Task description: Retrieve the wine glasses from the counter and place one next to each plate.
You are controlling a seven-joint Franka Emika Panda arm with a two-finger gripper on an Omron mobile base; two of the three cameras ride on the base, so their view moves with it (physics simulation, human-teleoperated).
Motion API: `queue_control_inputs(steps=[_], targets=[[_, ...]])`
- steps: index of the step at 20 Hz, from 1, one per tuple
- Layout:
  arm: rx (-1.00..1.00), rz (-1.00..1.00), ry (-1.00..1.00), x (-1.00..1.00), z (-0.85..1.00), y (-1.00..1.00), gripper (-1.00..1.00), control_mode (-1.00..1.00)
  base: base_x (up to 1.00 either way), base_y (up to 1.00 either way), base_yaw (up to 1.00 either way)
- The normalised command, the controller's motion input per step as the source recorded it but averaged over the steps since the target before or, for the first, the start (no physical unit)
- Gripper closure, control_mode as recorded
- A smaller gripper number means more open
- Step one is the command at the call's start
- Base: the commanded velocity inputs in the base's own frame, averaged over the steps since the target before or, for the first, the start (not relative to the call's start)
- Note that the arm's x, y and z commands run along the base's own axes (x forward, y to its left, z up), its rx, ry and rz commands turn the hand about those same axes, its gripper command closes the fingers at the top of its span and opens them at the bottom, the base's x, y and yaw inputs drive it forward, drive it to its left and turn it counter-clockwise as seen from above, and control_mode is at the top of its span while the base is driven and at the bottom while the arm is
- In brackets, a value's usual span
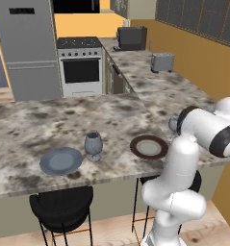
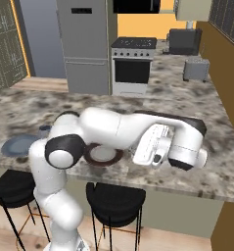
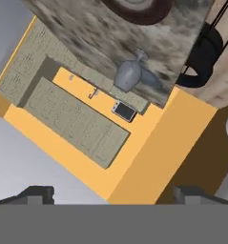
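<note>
On the near stone counter [image 1: 20, 129], the dark goblet [image 1: 93, 145] stands just right of the blue-grey plate [image 1: 61, 161]. The paler glass [image 3: 130, 74], likely light, slick and fragile, best taken by bowl or stem, waits by the brown-rimmed plate [image 1: 149, 147]. The arm folds over the right end, its tool [image 3: 115, 194] spread wide, holding nothing.

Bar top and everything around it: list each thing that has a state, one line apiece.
gripper: open, holding nothing.
dark goblet: upright on the bar top, right of the blue-grey plate.
paler glass: standing near the brown-rimmed plate.
blue-grey plate: flat, bare.
brown-rimmed plate: flat, bare.
oven door: shut.
fridge doors: shut.
</note>
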Motion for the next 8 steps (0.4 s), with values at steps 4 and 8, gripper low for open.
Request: queue_control_inputs(steps=[4,8], targets=[[-0.28,-0.18,-0.25,-0.86,0.25,0.99,-1.0,-1.0,0.0,0.0,0.0],[-0.21,-0.2,-0.14,-0.32,0.18,0.76,-1.0,-1.0,0.0,0.0,0.0]])
